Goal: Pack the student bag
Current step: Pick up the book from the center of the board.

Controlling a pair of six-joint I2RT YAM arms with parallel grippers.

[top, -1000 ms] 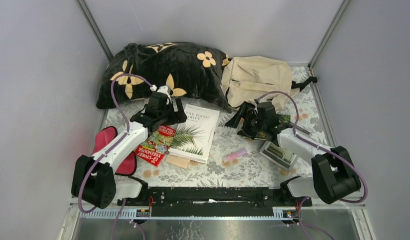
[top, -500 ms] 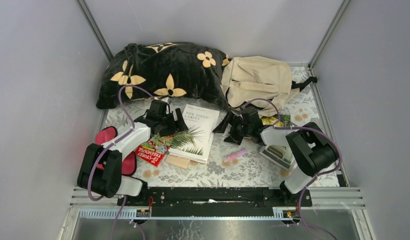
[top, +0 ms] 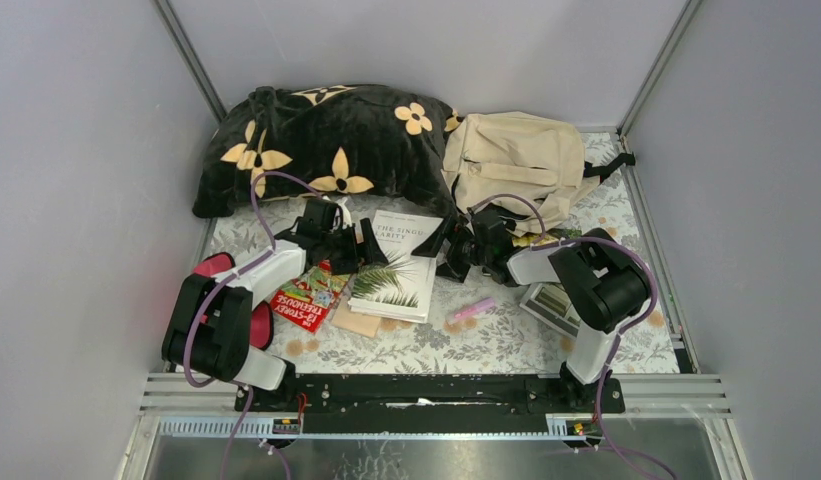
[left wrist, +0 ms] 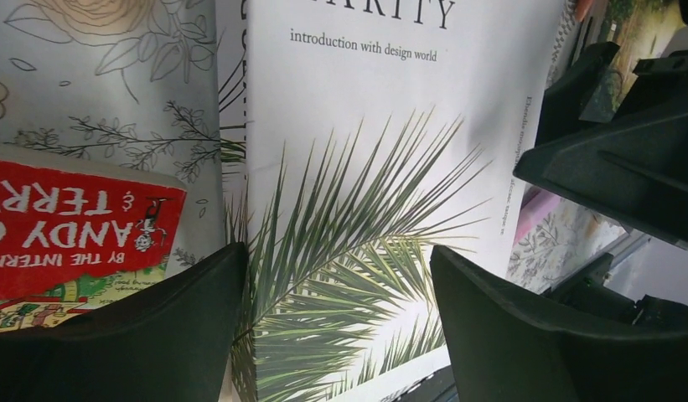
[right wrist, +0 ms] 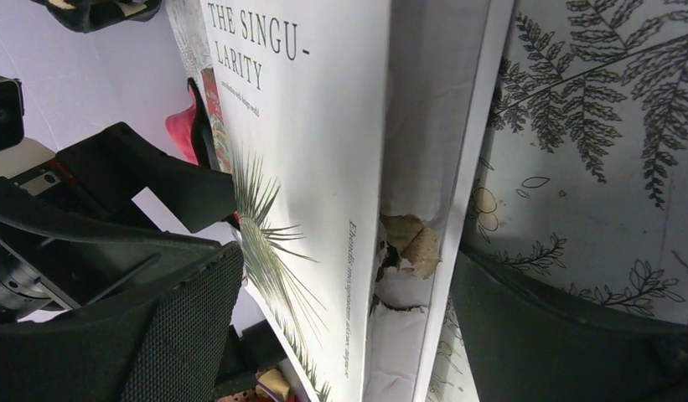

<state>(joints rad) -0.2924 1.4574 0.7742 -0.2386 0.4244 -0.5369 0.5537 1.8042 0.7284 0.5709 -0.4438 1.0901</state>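
Black flowered pillow [top: 316, 140], upper left. Student bag [top: 516, 160], upper right, touching the pillow. White palm-leaf book [top: 396, 285], centre. Left gripper [top: 366, 247]: jaws spread over the cover, nothing held. Right gripper [top: 444, 250]: jaws wide astride the book's right edge.

Left gripper [top: 369, 243] and right gripper [top: 444, 250] are positioned low, facing each other, tips near. Both have jaws spread wide. Both arms angle inward.

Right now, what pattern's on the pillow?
The pillow is black with tan flowers; top external view shows it best.
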